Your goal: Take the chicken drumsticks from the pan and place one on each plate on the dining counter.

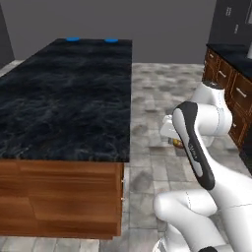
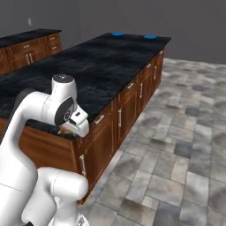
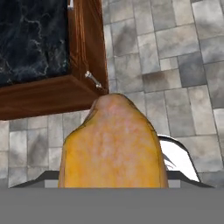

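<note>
We identify the dining counter [image 1: 64, 98] as a large island with a black marbled stone top over brown wooden cabinets. In the right base view the cabinet fronts [image 2: 132, 103] along its long side carry small metal handles. Two blue plates [image 1: 73, 39] [image 1: 111, 40] lie flat on the top at its far end, near the far edge and apart from each other (the same pair appears in the right base view at [image 2: 117, 33] and [image 2: 150, 36]). The island stands on a floor [image 2: 176, 154] of grey stone tiles in mixed light and dark shades. In the hand view we see one corner of the stone top [image 3: 33, 39] above the wood.
</note>
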